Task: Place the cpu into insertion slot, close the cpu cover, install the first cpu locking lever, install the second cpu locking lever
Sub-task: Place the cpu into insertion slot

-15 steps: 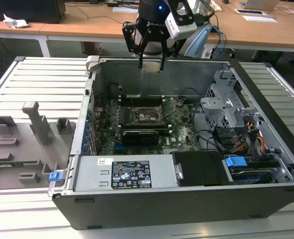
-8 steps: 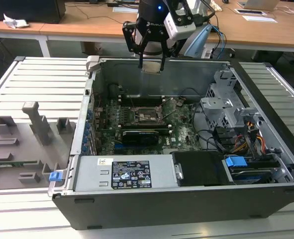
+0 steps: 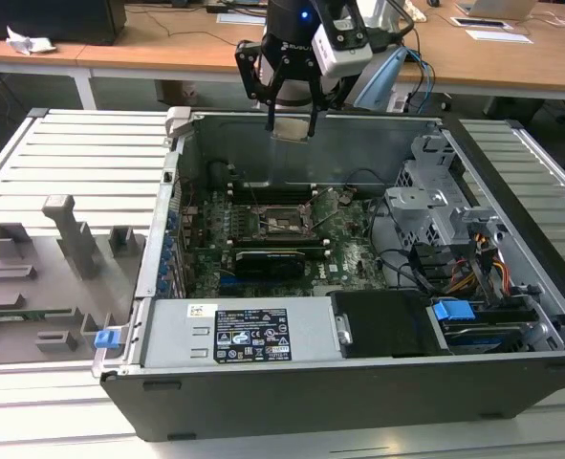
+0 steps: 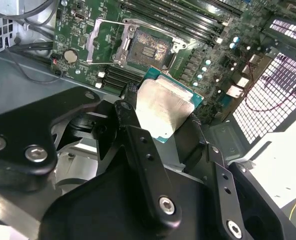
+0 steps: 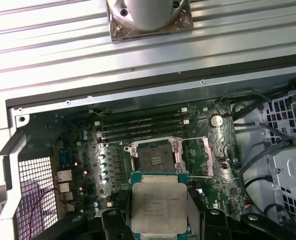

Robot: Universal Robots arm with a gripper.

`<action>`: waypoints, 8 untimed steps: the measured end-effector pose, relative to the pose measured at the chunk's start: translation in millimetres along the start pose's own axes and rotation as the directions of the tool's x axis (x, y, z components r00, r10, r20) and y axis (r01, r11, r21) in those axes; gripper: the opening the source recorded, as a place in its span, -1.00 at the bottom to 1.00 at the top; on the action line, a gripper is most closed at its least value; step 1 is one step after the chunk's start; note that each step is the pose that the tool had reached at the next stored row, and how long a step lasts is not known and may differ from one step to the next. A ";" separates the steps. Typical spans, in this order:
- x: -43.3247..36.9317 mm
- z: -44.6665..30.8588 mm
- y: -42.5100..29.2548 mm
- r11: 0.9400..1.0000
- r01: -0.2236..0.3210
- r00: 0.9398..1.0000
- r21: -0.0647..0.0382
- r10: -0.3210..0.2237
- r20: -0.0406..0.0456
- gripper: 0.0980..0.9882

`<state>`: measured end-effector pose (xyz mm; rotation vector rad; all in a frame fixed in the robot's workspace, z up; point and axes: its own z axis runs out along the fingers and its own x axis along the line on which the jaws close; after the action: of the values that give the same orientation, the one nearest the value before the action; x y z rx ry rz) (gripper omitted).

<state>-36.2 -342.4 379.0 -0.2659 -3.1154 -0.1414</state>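
Black-fingered, my gripper points straight down over the open grey computer case, clamping the flat silver-topped square cpu by its edges, above the dark metal-rimmed insertion slot.

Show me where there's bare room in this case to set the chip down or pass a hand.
The insertion slot lies open, bordered by the memory slots and the black card. The ribbed table is bare, bordered by the case wall and the grey fixtures. Crowded: cables and drive cage on the exterior view's right. The pincer holds the cpu above.
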 end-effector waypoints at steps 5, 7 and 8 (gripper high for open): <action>0.5 0.2 -0.1 0.999 -0.032 0.999 -0.001 0.032 0.003 0.00; 0.8 0.3 -0.2 0.999 -0.042 0.999 -0.001 0.042 0.004 0.00; 1.0 0.3 -0.2 0.999 -0.047 0.999 -0.001 0.047 0.004 0.00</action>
<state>-37.2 -342.4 378.7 -0.3403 -3.1103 -0.1420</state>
